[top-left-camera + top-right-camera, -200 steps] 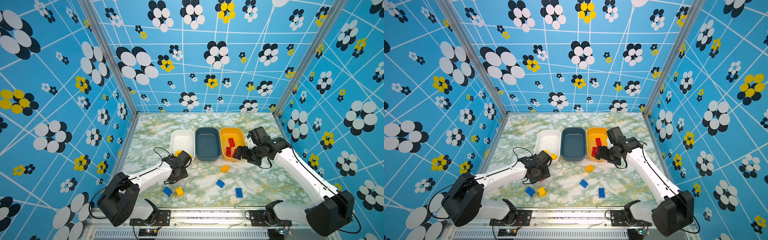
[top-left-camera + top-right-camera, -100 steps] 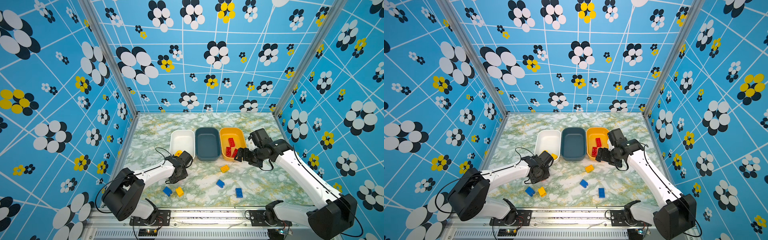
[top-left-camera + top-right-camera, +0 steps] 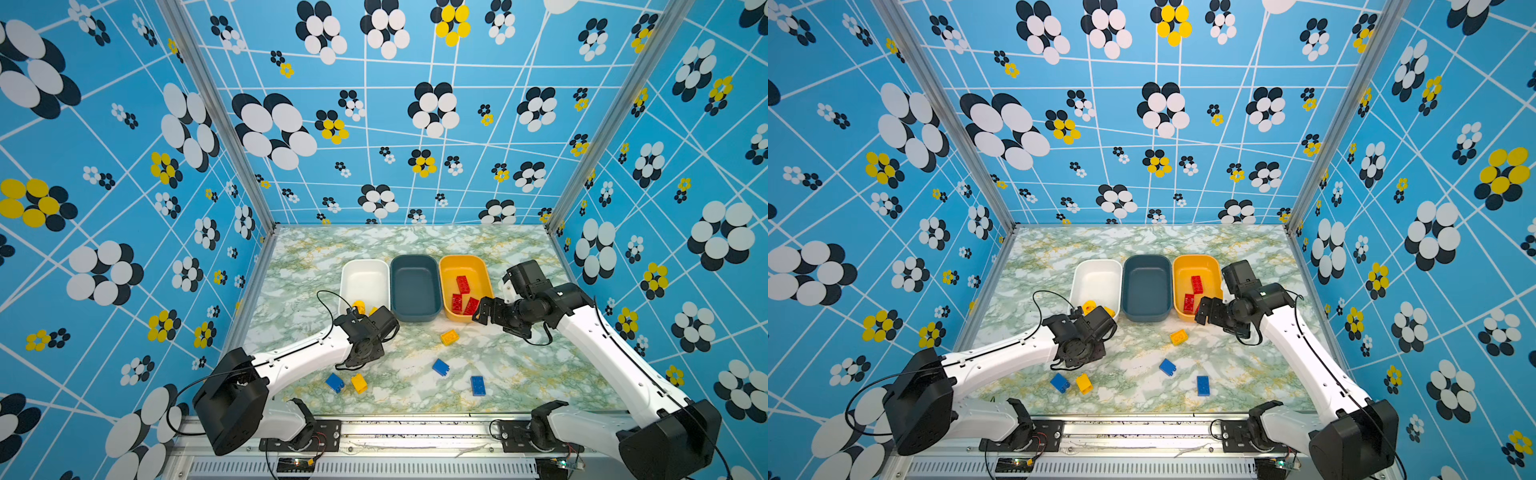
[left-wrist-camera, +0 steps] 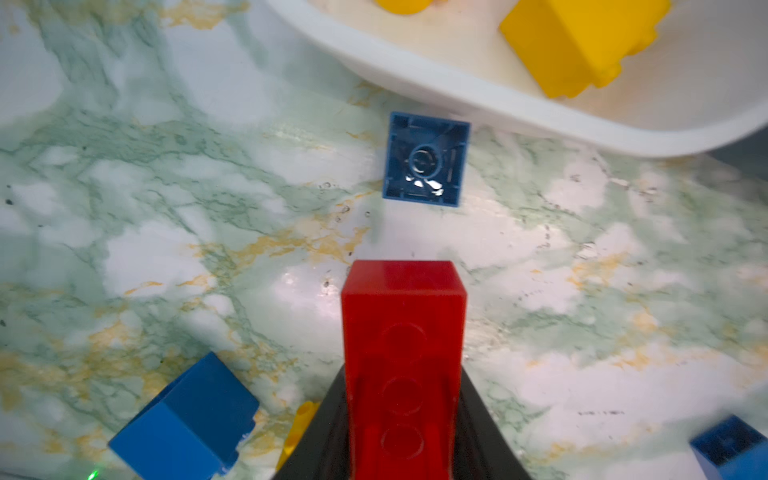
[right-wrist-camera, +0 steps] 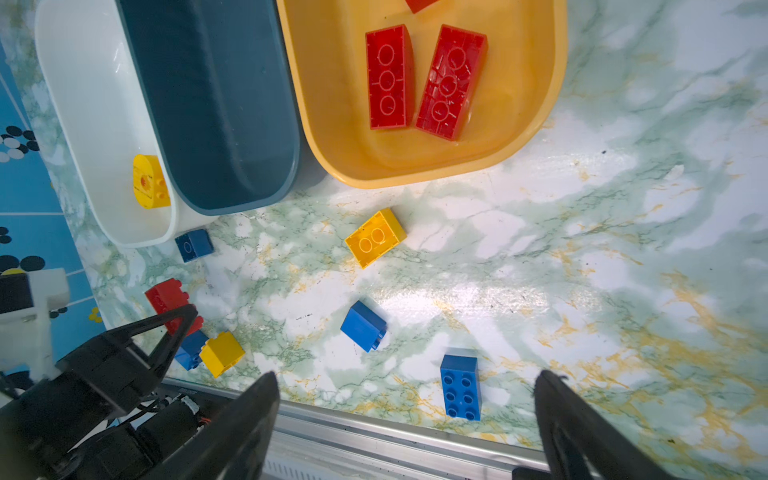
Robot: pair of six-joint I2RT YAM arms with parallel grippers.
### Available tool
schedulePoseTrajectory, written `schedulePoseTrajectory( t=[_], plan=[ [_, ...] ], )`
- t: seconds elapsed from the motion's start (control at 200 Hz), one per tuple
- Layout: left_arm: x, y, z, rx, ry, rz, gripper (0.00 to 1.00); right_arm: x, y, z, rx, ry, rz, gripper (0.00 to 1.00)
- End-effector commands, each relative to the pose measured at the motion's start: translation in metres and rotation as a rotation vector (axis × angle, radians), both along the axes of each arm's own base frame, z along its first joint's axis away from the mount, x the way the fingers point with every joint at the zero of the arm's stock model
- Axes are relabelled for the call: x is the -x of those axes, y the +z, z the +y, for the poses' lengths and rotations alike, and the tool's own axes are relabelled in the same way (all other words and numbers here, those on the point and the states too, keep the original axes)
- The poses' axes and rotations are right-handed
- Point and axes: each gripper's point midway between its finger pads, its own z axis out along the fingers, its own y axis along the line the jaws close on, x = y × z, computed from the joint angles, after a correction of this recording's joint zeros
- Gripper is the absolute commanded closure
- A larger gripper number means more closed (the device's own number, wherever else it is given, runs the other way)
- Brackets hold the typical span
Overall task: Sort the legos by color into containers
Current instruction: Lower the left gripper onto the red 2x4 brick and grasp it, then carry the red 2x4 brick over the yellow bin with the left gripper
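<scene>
Left gripper clamps a red oblong brick near the white tub, presumably bound for the yellow-orange tub holding the other red bricks; right gripper hangs beside that tub, spread and empty.

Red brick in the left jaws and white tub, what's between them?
Small blue brick, hollow side showing, by the white tub's rim, in the left wrist view.

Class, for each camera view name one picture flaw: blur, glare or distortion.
Left wrist view: soft, worst on the oblong red plastic brick close to the lens. Right wrist view: a glare band across the marble-patterned tabletop; the right hand is dark and soft-edged. In both top views: sharp, wide-angle, the aluminium corner posts splaying outward.
</scene>
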Motion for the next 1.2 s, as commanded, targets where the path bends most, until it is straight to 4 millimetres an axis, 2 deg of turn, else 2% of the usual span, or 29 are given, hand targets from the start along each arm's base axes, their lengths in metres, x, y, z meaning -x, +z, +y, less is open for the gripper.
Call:
schedulePoseTrajectory(
  t=[0.0,0.155,0.38,0.595,0.75,0.835,1.014,1.194],
  plan=[
    [-0.005,0.034,-0.005,-0.049,-0.028,-0.073,0.76,0.009,-0.002,-0.006,-0.006,-0.007,0.013,0.03],
    [-0.019,0.071,-0.046,-0.032,-0.147,-0.145,0.76,0.015,-0.007,-0.012,-0.025,-0.039,0.025,0.02],
    [-0.061,0.100,-0.124,0.062,-0.297,-0.210,0.76,0.030,-0.023,-0.024,-0.052,-0.101,0.056,0.01],
    [-0.096,0.103,-0.206,0.149,-0.442,-0.202,0.75,0.035,-0.028,-0.027,-0.069,-0.138,0.053,0.01],
    [-0.121,0.091,-0.247,0.153,-0.498,-0.184,0.76,0.041,-0.031,-0.029,-0.076,-0.163,0.057,0.01],
    [-0.137,0.084,-0.259,0.156,-0.496,-0.172,0.75,0.045,-0.032,-0.029,-0.084,-0.177,0.058,0.01],
    [-0.169,0.059,-0.272,0.186,-0.467,-0.146,0.76,0.052,-0.032,-0.030,-0.087,-0.185,0.059,0.01],
    [-0.183,0.041,-0.280,0.193,-0.473,-0.135,0.75,0.054,-0.032,-0.031,-0.085,-0.183,0.069,0.01]
  ],
)
